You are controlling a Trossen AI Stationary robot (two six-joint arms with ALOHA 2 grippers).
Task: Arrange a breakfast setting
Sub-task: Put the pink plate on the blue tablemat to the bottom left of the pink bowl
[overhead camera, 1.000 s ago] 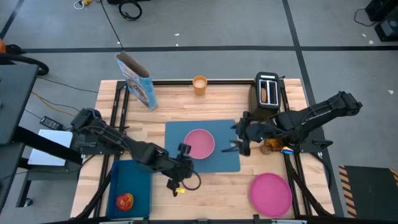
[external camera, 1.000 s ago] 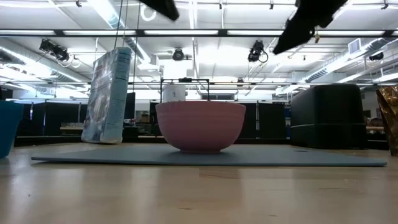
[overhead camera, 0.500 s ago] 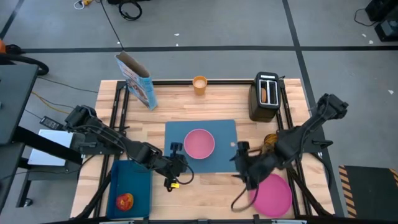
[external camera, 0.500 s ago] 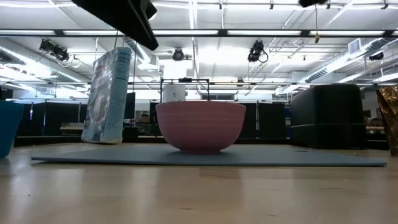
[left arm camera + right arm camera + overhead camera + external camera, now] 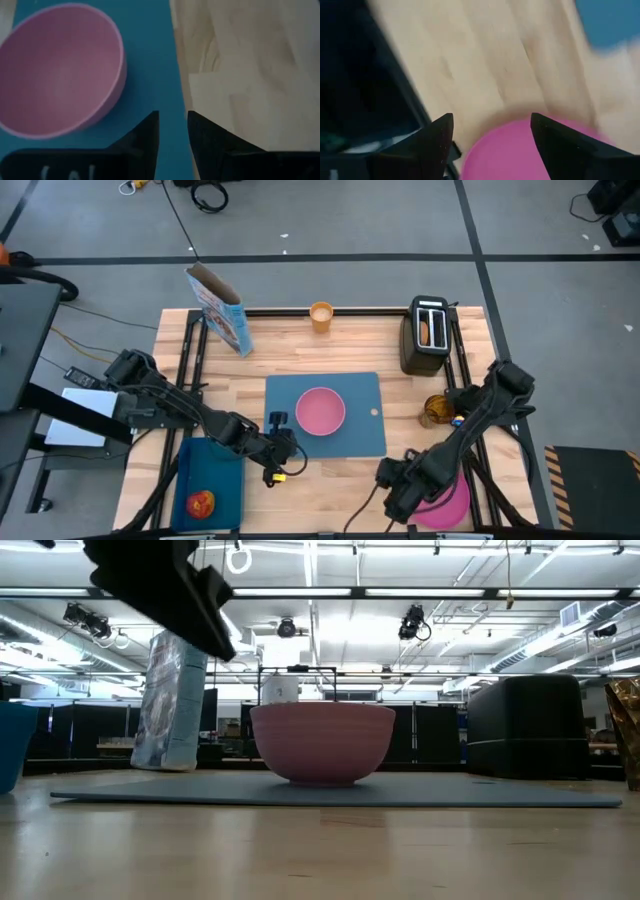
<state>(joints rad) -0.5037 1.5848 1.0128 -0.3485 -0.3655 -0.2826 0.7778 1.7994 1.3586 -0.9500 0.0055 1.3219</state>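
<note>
My right gripper (image 5: 398,498) hangs low over the table's near edge at the left rim of the round pink plate (image 5: 447,498), its two fingers (image 5: 415,145) spread wide with nothing between them; in my right wrist view the plate's pink rim fills the gap ahead of them, though I cannot tell whether they touch it. The plate lies flat near the table's near right corner, clear of the blue placemat (image 5: 360,435). My left gripper (image 5: 283,452) hovers at the placemat's near left edge, its fingers (image 5: 146,137) drawn close with only a slim gap, holding nothing. Farther on, the pink bowl (image 5: 319,411) sits upright on the placemat, whose long side runs left to right.
</note>
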